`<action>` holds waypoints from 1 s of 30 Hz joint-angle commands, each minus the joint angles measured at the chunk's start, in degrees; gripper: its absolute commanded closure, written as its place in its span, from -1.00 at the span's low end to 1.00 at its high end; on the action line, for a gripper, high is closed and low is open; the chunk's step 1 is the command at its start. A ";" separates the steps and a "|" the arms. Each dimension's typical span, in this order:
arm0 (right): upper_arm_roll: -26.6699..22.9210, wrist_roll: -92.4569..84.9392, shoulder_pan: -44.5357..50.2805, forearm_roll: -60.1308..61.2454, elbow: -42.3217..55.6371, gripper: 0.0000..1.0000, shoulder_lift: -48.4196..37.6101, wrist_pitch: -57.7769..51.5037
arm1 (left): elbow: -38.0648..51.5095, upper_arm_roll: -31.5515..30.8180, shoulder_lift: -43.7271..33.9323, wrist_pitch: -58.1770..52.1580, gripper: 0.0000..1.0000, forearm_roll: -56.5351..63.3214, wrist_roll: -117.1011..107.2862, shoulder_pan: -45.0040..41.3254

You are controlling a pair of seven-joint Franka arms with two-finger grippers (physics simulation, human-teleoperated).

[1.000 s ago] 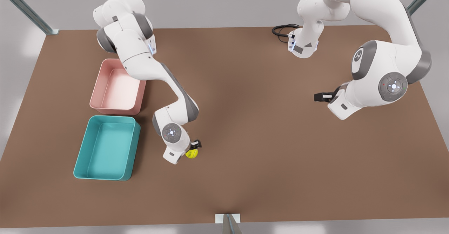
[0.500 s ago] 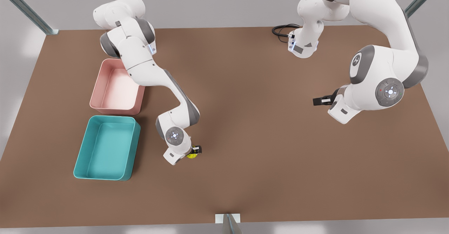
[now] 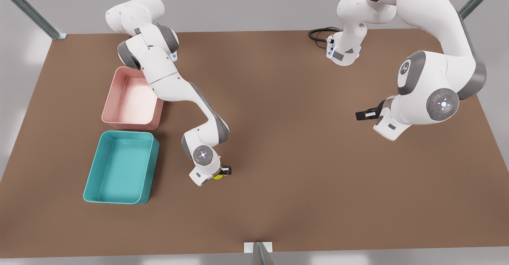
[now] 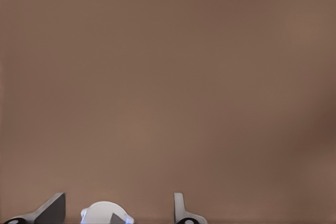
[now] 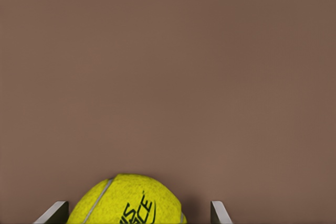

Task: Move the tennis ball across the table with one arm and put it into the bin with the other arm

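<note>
The yellow-green tennis ball [image 3: 217, 176] rests on the brown table [image 3: 302, 165] right of the teal bin [image 3: 150, 177], mostly covered by my right gripper [image 3: 222, 173]. In the right wrist view the ball [image 5: 126, 203] lies between the open fingers of my right gripper [image 5: 139, 206]; one finger is close to it, and a small gap shows at the other. My left gripper [image 3: 362, 115] hovers open over bare table at the front view's right, and my left gripper [image 4: 119, 199] has nothing between its fingers.
A pink tub [image 3: 119, 121] stands just behind the teal bin at the front view's left. A black cable [image 3: 318, 34] lies at the table's far edge. The middle of the table is bare brown surface.
My right gripper has moved down over the ball, which now shows less in the front view. The left arm shifted only slightly.
</note>
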 commanded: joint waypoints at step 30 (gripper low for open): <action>-0.22 -0.16 -1.33 0.66 0.04 -0.47 -2.05 0.31 | -0.02 -0.01 0.28 -0.59 -1.00 -0.05 -2.36 0.00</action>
